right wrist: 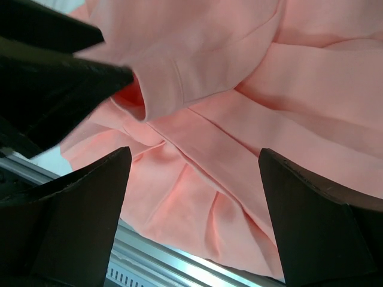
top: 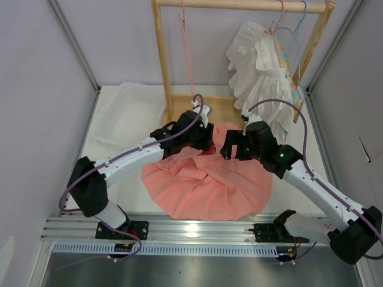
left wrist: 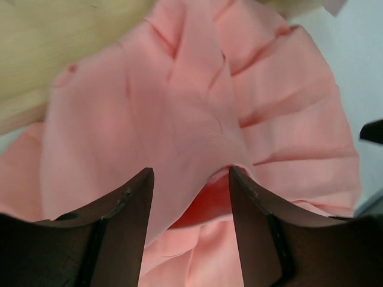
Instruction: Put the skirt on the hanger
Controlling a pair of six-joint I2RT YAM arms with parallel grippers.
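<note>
At the table's middle, you see the skirt lying spread; your left hand and right hand both stand open over its far edge; the hanger hangs from the rail behind.

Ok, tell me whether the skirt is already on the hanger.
No, the skirt lies spread on the table, and the hanger hangs bare from the rail.

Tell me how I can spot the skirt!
Find the white table in front of the wooden rack. The skirt lies spread out in its middle. It is salmon pink with folds, unlike the white frilly garment hanging on the rack.
</note>
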